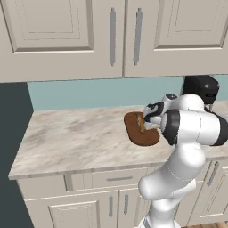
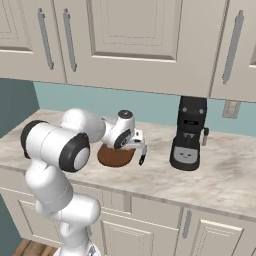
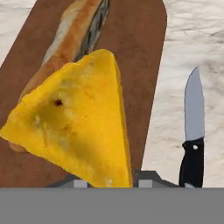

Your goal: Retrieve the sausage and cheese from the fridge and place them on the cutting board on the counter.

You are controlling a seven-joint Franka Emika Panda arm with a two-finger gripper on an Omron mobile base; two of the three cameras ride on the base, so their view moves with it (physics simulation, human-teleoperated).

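Cheese point(image 3: 78, 127): we are logging one yellow wedge, standing between the fingers point(image 3: 148, 177) with its narrow end down at them and its broad face filling the middle of the hand view. The fingers are closing narrowly on that lower tip, one on each side, and appear to be gripping it. The wedge is sitting over the board point(image 3: 135, 65); we are not able to tell whether it is touching the wood.

Sausage point(image 3: 72, 39): we are logging one link, reddish-brown with a paler streak. It is lying flat along the board beyond the cheese, and the wedge is partly hiding its near end.

Board point(image 1: 140, 136): dark brown, with rounded ends. It is lying flat on the desk point(image 1: 71, 138), under the hand, near the back wall.

Knife point(image 3: 192, 131): grey blade, black handle. It is lying on the desk just beside the board's long edge, apart from it, with the blade pointing away from the fingers.

Coffee machine point(image 2: 189, 135): black. It is standing upright on the desk, well to the right of the board.

Arm point(image 1: 191, 129): white. It is reaching forward over the desk's front edge, with the hand low over the board.
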